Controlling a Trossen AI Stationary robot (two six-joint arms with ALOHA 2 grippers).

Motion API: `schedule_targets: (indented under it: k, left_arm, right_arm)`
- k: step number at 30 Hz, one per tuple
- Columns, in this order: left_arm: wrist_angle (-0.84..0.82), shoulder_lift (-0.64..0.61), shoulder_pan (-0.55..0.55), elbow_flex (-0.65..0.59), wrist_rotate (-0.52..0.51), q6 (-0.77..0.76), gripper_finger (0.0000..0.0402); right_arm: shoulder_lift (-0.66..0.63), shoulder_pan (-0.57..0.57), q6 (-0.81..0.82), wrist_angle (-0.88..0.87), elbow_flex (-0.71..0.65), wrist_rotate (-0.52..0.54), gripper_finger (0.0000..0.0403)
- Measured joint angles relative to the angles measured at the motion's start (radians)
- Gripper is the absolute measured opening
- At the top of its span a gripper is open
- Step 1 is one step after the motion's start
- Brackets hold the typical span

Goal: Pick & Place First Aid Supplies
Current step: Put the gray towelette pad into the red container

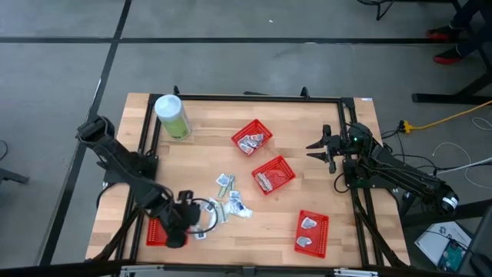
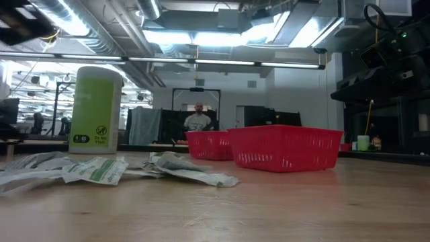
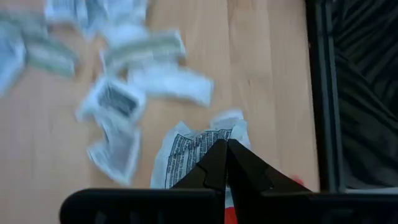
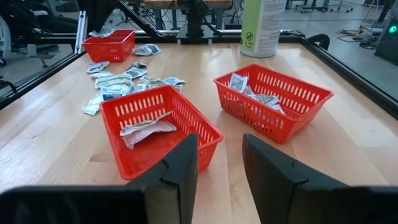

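At the table's near edge, toward seven o'clock in the overhead view, the left gripper (image 1: 184,218) hangs with its two dark fingers pressed together. They pinch something: in the left wrist view the closed tips (image 3: 225,163) hold a crumpled white paper packet with black print (image 3: 198,148), up off the table. A small red mesh basket (image 1: 157,231) lies just beside this gripper at its eight o'clock, partly hidden under the arm.

Just past the left gripper, toward one o'clock from it, the loose first aid supplies (image 1: 229,201), flat white-grey packets and wrapped strips with green or blue marks, lie scattered on the bare wood. The left arm is plainly the nearer one to them. The printed packet's long axis appears to run roughly along the fingers' line, and it is already pinched between them.

At five o'clock on the table a second red basket (image 1: 312,233) holds two pale packets. Nearer the centre, a third (image 1: 274,174) holds a wrapped strip, and a fourth (image 1: 253,136) at twelve o'clock holds several.

The right gripper (image 1: 323,146) waits at three o'clock, fingers spread and empty, well apart from the pile. A tall pale-green canister with white lid (image 1: 172,115) stands at eleven o'clock.
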Motion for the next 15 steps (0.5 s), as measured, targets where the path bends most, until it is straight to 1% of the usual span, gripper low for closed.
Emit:
schedule_targets:
  k: [8,15]
  left_arm:
    - [-0.079,0.000,-0.131,0.000,0.031,-0.338,0.0004]
    - [-0.212,0.000,-0.219,0.000,0.045,-0.615,0.0007]
  right_arm:
    - [0.000,0.000,0.000,0.000,0.000,0.000,0.0126]
    - [0.000,0.000,0.000,0.000,0.000,0.000,0.0126]
